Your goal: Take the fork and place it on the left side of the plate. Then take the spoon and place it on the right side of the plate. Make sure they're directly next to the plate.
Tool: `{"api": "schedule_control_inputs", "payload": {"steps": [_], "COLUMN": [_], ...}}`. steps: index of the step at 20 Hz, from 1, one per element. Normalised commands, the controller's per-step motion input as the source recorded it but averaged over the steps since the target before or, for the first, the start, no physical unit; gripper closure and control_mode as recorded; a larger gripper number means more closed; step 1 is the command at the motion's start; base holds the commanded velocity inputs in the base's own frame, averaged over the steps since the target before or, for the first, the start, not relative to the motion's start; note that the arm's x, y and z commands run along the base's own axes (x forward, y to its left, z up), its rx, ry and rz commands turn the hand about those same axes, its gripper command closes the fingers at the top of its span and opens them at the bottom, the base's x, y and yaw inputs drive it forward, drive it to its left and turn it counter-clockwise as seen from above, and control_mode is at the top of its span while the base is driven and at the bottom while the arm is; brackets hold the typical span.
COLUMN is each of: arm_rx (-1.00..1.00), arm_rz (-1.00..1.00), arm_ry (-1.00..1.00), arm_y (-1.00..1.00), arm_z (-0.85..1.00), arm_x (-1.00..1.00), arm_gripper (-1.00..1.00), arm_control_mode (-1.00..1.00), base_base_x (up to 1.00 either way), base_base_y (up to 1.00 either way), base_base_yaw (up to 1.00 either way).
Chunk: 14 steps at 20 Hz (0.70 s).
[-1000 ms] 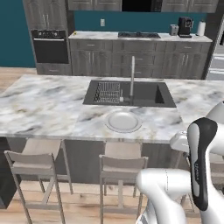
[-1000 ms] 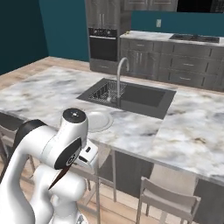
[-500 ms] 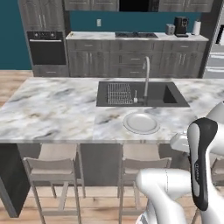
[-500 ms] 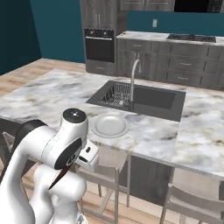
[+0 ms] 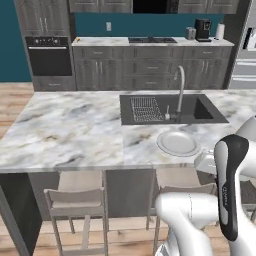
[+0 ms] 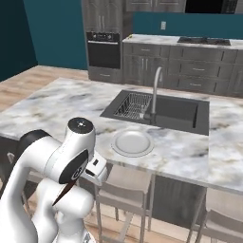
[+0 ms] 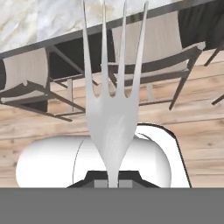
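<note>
Currently I have the pincer [image 7: 113, 183] clamped tight on the fork [image 7: 114, 113] (silver tines pointing away from the hand, over stools and wood floor) | plate [image 5: 178, 143] lies on the marble tabletop [image 5: 75, 130] near its front edge, just in front of the sink [image 5: 172, 109] | arm folded back in front of the tabletop edge, raised above the top

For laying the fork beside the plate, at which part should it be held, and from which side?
By the handle end, from behind: the fork's neck narrows into the shut claw, and its tines fan out ahead, free to go beside the plate.
</note>
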Motion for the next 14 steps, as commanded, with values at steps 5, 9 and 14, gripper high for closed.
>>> {"api": "schedule_control_inputs", "payload": {"steps": [5,9,14], "arm_rx": [0.00,0.00,0.00], "arm_rz": [0.00,0.00,0.00], "arm_ry": [0.00,0.00,0.00], "arm_y": [0.00,0.00,0.00], "arm_z": [0.00,0.00,0.00], "arm_x": [0.00,0.00,0.00], "arm_gripper": [1.00,1.00,1.00], "arm_control_mode": [1.00,1.00,1.00], "base_base_x": [0.48,0.55,0.51], "base_base_y": [0.30,0.12,0.17], "base_base_yaw": [-0.11,-0.05,-0.06]}}
